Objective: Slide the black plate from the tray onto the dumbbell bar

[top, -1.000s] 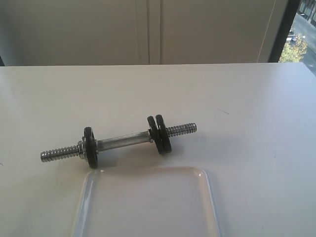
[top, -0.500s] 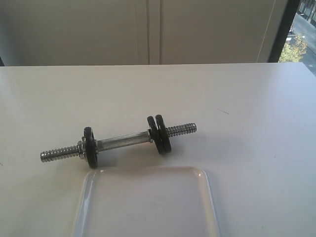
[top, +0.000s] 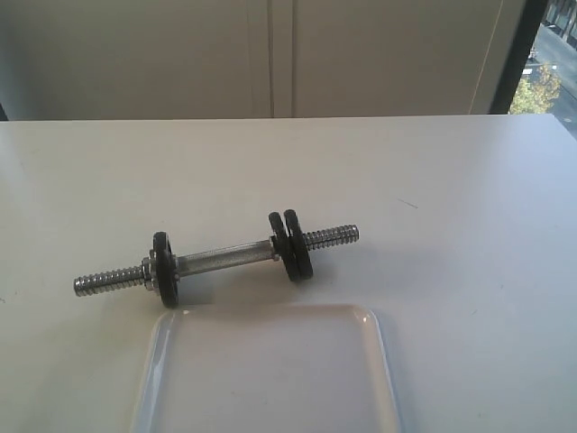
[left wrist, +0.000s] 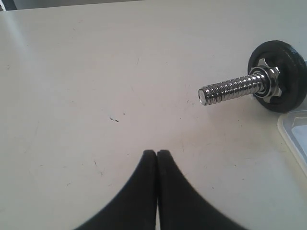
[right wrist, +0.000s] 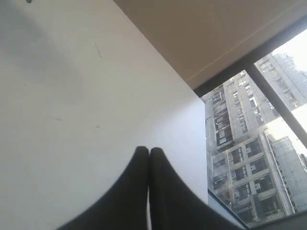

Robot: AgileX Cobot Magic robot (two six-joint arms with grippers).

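Note:
The dumbbell bar (top: 225,256) lies on the white table, its chrome threaded ends pointing left and right. One black disc (top: 164,269) sits on its left side and two black discs (top: 293,244) stand together on its right side. The clear tray (top: 270,309) in front of the bar holds no plate. In the left wrist view, my left gripper (left wrist: 157,152) is shut and empty over bare table, a short way from the bar's threaded end (left wrist: 230,91) and its black disc (left wrist: 288,62). My right gripper (right wrist: 148,149) is shut and empty. Neither gripper shows in the exterior view.
A corner of the tray (left wrist: 295,132) shows beside the disc in the left wrist view. The right wrist view shows the table's edge (right wrist: 204,143) with a window and buildings beyond it. A wall runs behind the table's far edge (top: 288,117).

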